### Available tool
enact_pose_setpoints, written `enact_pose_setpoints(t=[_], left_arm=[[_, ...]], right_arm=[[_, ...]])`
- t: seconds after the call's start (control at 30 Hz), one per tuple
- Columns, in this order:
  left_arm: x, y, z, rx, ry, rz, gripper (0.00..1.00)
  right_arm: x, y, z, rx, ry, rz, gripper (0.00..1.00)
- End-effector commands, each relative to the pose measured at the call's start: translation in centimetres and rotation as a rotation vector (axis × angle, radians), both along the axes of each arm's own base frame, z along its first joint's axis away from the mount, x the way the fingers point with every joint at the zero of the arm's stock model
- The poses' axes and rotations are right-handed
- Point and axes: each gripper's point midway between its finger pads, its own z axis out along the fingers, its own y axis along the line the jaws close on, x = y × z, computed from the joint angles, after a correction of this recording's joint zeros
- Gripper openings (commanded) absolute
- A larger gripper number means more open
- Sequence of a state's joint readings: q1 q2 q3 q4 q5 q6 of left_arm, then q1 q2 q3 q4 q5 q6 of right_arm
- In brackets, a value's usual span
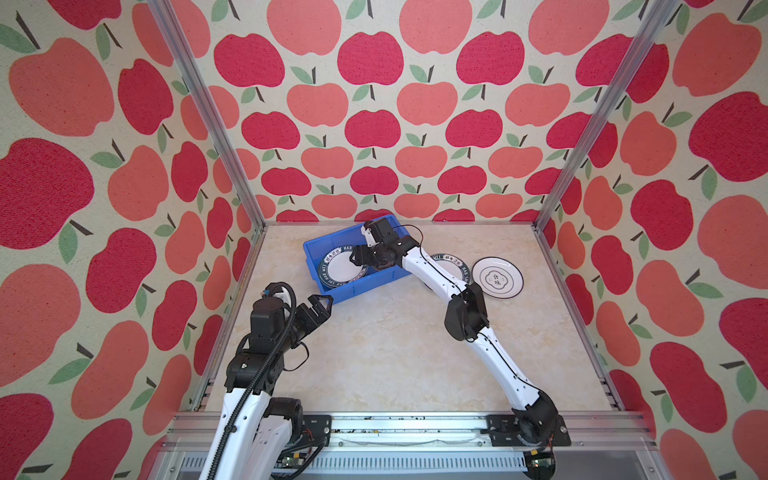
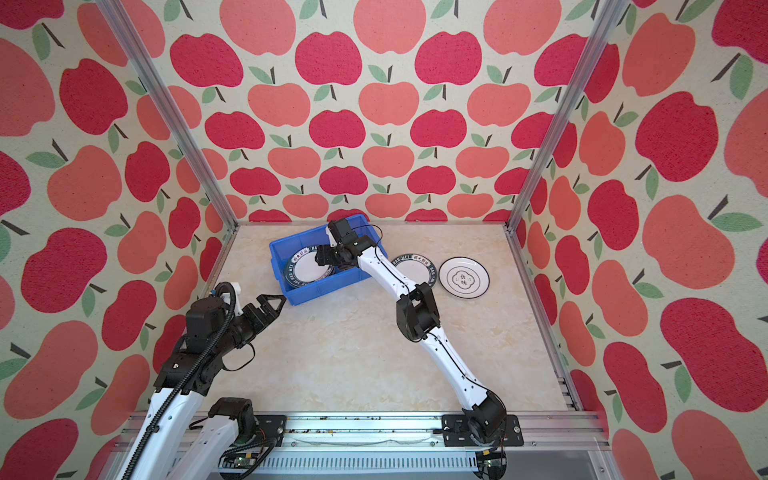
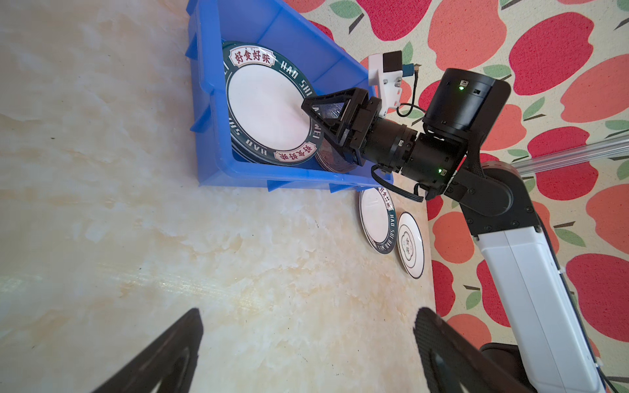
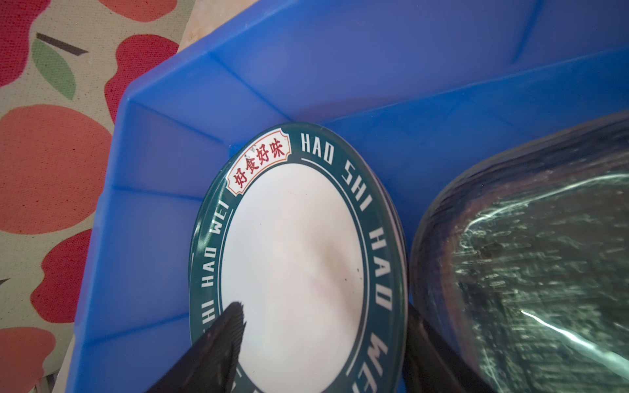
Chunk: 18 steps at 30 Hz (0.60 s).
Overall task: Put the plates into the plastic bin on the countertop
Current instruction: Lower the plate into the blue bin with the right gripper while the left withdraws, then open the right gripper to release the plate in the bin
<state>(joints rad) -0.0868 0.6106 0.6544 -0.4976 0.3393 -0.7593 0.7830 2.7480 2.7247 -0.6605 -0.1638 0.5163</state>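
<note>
My left gripper hangs wide open over the countertop, near the plastic bin. The bin's long axis slants, its right end farther back. Flat inside lies a green-rimmed plate reading "HAO SHI HAO WEI" and 好食好味. My right gripper has its jaws apart astride that rim, with glass plates alongside. On the countertop to the right lie a second lettered plate and a ringed plate marked 食味.

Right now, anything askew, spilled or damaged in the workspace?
The blue bin sits skewed to the countertop edges. Inside it, the green-rimmed plate stack is slightly staggered, beside the glass plates. Nothing looks spilled or broken.
</note>
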Motion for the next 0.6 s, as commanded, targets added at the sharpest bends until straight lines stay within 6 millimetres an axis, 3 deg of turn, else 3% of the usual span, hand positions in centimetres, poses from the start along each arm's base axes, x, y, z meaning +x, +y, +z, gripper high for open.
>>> enact_pose_setpoints(t=[0.0,0.37,0.57], left_arm=[[0.2,0.6,0.1,0.026,-0.020,0.020,0.99],[0.9,0.4,-0.8,-0.021,-0.006,0.049,0.99],[0.4,0.6,-0.5,0.017,-0.007,0.036,0.99]], right_arm=[[-0.1,-0.2,5.6,0.017,-0.100,0.005,0.73],[-1.4,-1.5,7.1,-0.025,-0.093,0.025,0.77],[-1.9,-2.3,9.4,-0.020,-0.123,0.026,0.77]])
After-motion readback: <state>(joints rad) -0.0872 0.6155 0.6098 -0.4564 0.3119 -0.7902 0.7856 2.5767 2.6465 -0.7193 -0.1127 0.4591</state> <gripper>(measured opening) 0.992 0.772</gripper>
